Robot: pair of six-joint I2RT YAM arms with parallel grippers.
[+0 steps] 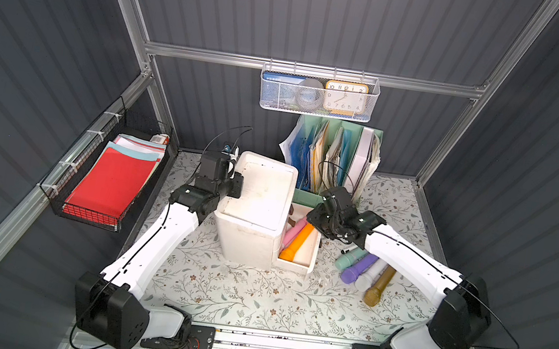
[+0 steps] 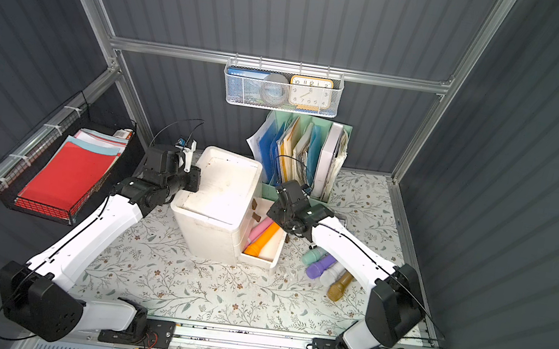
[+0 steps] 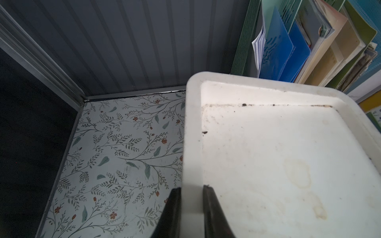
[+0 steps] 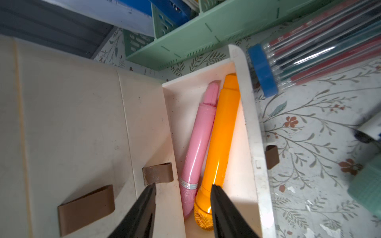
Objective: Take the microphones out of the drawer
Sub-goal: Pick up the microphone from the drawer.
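Note:
The white cabinet (image 1: 260,195) stands mid-table with its bottom drawer (image 1: 302,264) pulled out. In the drawer lie a pink microphone (image 4: 200,134) and an orange microphone (image 4: 222,127) side by side; both also show in a top view, pink (image 1: 294,227) and orange (image 1: 298,241). My right gripper (image 4: 183,185) hangs open over the drawer. One finger is above the cabinet front, and the other is above the orange microphone's head. It holds nothing. My left gripper (image 3: 191,187) is shut on the raised rim (image 3: 191,123) of the cabinet's top.
Teal (image 1: 351,259), purple (image 1: 359,268), white (image 1: 370,276) and gold (image 1: 379,286) microphones lie on the table right of the drawer, under my right arm. A green file holder (image 1: 336,153) stands behind the drawer. A pack of pens (image 4: 309,51) lies beside it. A black wire tray (image 1: 110,181) hangs at the left.

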